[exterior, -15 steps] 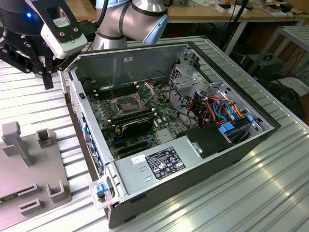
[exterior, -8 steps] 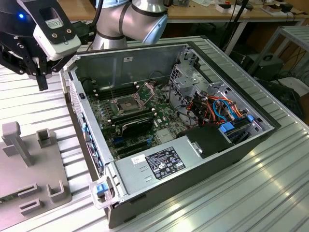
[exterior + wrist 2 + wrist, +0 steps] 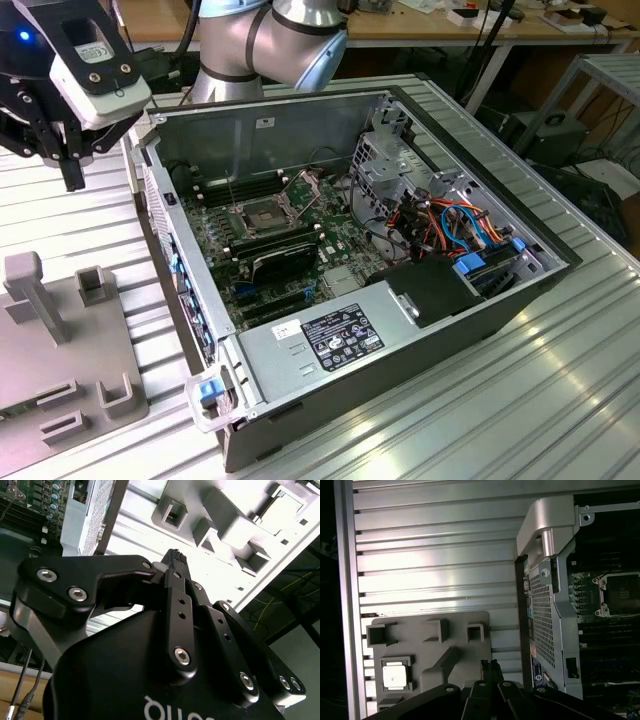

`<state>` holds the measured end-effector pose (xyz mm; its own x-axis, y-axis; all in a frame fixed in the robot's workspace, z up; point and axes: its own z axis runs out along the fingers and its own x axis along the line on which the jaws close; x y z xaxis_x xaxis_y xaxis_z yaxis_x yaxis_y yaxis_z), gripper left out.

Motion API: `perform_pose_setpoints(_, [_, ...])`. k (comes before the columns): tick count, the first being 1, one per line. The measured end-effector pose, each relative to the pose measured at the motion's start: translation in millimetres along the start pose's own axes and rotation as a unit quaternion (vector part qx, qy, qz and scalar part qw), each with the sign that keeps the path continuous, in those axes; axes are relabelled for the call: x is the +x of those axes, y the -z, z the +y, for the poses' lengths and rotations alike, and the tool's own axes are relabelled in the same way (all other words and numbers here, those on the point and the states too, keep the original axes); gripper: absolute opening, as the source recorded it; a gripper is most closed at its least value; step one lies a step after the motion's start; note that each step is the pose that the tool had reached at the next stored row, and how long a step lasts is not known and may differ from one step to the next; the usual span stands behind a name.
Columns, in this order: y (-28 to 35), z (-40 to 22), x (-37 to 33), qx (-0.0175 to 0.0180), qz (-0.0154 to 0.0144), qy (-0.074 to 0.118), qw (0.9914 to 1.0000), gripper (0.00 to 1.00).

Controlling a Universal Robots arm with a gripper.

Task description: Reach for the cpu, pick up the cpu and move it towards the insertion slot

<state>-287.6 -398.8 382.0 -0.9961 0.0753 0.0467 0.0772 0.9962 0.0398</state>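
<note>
Surface: ribbed aluminium bench (image 3: 520,400), open case (image 3: 250,135) at centre.
Arm: I hold the gripper (image 3: 73,178) high outside the case, near the grey tray (image 3: 30,380); jaws together, empty.
Cpu: the cpu (image 3: 396,675) sits in a tray pocket, apart from the gripper.
Obstacle: the case wall stands between the gripper and the slot (image 3: 262,218).

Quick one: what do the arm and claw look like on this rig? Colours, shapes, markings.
The arm is silver-grey tube with pale blue joint caps. The claw is matte black: flat linked bars fixed with silver hex screws, and white lettering on its body. In the exterior view a white box with dark screws sits at the wrist, near a small blue light.
</note>
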Motion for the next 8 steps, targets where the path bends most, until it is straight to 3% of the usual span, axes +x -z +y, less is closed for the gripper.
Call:
perform_pose_setpoints(5, [-1.9,-0.9,10.6,0.0005,0.0054,0.0,0.99999,0.11])
perform_pose_setpoints(8, [-2.8,-1.6,16.4,0.0004,0.0056,0.0,0.99998,0.11])
